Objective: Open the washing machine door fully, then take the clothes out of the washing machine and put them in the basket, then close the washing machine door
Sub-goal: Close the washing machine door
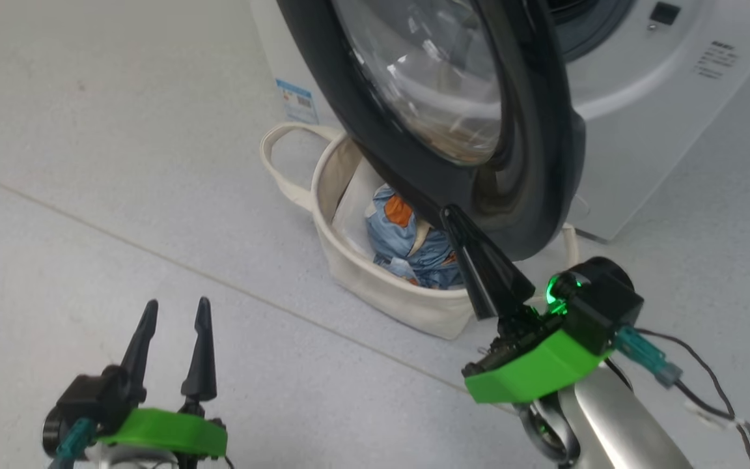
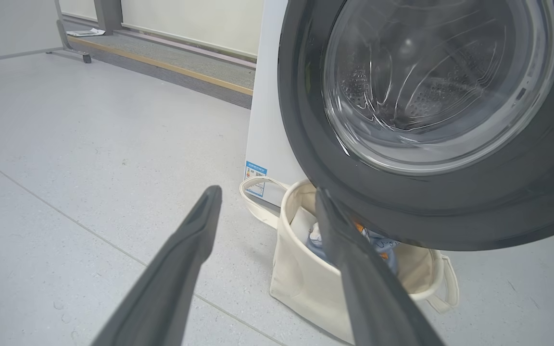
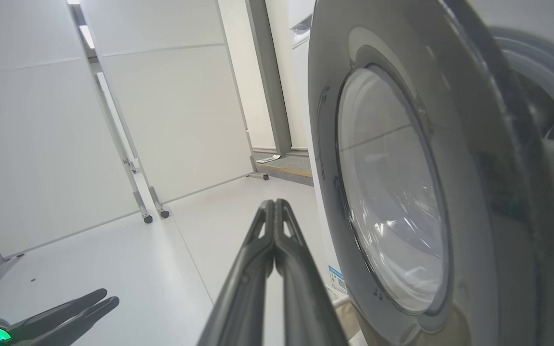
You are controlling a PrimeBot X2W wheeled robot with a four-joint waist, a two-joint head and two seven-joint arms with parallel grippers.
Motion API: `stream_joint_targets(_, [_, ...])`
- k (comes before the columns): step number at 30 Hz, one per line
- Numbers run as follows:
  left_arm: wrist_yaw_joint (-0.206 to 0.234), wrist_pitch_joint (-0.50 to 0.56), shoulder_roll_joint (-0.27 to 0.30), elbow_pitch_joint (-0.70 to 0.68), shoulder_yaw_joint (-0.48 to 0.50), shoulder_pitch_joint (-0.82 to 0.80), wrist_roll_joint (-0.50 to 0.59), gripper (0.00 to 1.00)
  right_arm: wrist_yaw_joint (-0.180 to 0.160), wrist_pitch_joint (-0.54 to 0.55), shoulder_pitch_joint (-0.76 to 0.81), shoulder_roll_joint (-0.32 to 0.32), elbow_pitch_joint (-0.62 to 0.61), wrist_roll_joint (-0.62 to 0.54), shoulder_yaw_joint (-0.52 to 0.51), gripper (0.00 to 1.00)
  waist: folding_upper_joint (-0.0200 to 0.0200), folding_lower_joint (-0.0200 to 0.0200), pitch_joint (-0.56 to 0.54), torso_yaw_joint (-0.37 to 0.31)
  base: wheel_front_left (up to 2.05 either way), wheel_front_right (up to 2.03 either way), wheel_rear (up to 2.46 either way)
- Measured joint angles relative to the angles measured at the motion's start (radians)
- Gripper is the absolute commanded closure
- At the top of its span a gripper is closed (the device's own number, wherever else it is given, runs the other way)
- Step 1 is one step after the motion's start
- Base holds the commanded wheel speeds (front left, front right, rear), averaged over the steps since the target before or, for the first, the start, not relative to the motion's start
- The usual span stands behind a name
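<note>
Washing machine: the white washing machine (image 1: 648,130) stands at the far right of the floor, its grey ring and drum mouth uncovered.
Door: the door (image 1: 538,143) is swung out from the front, its black rim and clear bulging glass hanging over the basket. From where I stand it looks open, though I can't say it is at its widest.
Basket: the cream basket (image 1: 388,293) sits on the floor just beside the machine's front corner, partly under the door's lower edge, one loop handle sticking out to the side.
Clothes: the clothes (image 1: 401,241), a light blue bundle with orange and cream patches, lie inside the basket, next to something plain white.
Right claw: the right claw (image 1: 450,218) has its two dark fingers pressed flat together with nothing between them. The tip is up by the door's lower rim, on the side facing away from the machine. Whether it touches the rim, I can't tell.
Left claw: the left claw (image 1: 178,303) hangs low and well apart from the rest, fingers spread, empty.
Step in hand: unloading looks finished, so I'd say this is the start of closing the door.
Next move: probably a steady sideways push with the closed fingers on the rim, swinging the door to the machine until it latches, minding the glossy surface and the basket handle below.
</note>
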Motion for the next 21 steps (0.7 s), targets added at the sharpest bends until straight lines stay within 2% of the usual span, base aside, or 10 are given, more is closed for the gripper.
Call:
stream_joint_targets(9, [0.004, 0.0, -0.003, -0.007, -0.037, -0.034, -0.003, 0.0, 0.0, 0.0, -0.083, -0.003, 0.08, -0.028, -0.081, 1.0, 0.0, 0.0, 0.063, 0.05, 0.0, 0.0, 0.0])
stream_joint_targets(15, [0.025, 0.0, -0.005, -0.019, -0.085, -0.057, -0.032, 0.0, 0.0, 0.0, -0.113, -0.013, 0.079, -0.044, -0.144, 1.0, 0.0, 0.0, 0.113, 0.073, 0.0, 0.0, 0.0])
stream_joint_targets(21, [0.037, 0.0, -0.006, -0.019, -0.092, -0.082, -0.048, 0.0, 0.0, 0.0, -0.125, -0.022, 0.038, -0.035, -0.193, 1.0, 0.0, 0.0, 0.161, 0.087, 0.0, 0.0, 0.0])
